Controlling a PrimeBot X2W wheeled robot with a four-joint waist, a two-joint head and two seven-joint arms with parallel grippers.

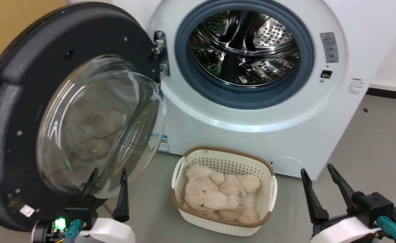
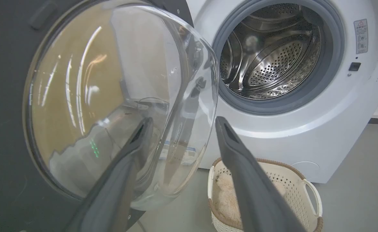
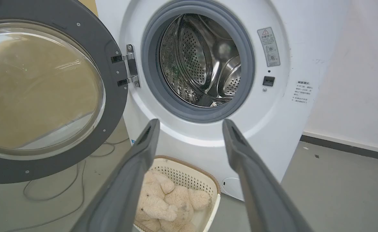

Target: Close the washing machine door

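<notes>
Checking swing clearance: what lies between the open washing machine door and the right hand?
In the head view, a cream perforated basket holding a beige plush toy stands between them.

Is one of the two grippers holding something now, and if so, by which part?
Nothing is held. The left gripper is open near the washing machine door; the right gripper is open too, with empty jaws.

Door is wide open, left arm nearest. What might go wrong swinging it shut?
The left gripper, jaws open, sits close to the clear bulging glass bowl of the round black washing machine door; a push there may slide off the curve. The cream perforated basket of beige plush stands before the white washing machine, near the door's path, and may get clipped.
</notes>
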